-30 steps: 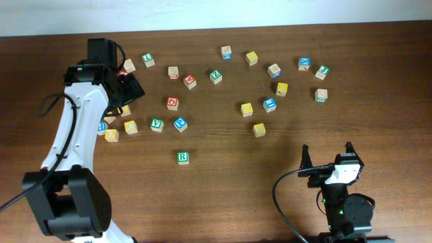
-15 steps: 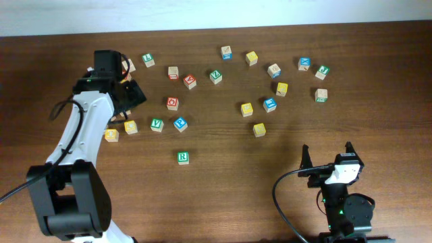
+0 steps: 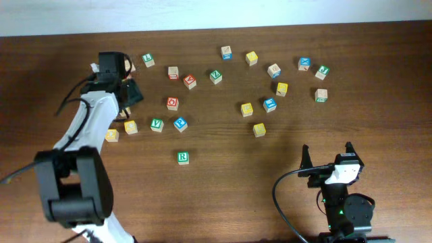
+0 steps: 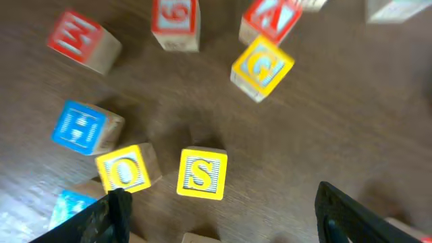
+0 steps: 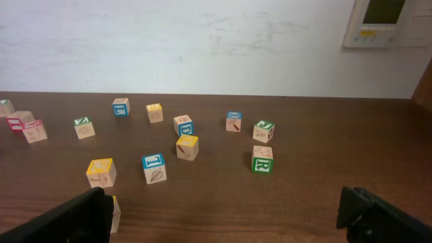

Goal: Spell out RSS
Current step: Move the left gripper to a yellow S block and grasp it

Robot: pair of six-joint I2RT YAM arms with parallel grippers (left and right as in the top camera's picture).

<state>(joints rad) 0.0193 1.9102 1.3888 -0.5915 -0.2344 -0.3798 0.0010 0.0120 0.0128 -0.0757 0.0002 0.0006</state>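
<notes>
The green-and-white R cube (image 3: 183,157) sits alone at the table's front middle. In the left wrist view a yellow S cube (image 4: 202,173) lies face up just ahead of my left gripper (image 4: 223,219). The gripper is open and empty, with its fingers (image 4: 115,212) wide to either side. A yellow O cube (image 4: 125,167) lies by the left finger. Overhead, the left gripper (image 3: 131,93) hovers over the left cluster. I cannot tell which other yellow cube is an S. My right gripper (image 3: 327,156) (image 5: 223,223) is open and empty at the front right.
A blue H cube (image 4: 84,127), a yellow G cube (image 4: 262,66) and red cubes (image 4: 84,47) surround the S. Yellow cubes (image 3: 247,109) (image 3: 259,129) lie mid-table among scattered cubes. Another green cube (image 5: 262,164) shows an R on its side.
The left arm has swung and its wrist has shifted a little to the right over the cluster. No cube was taken. The right arm has not moved.
</notes>
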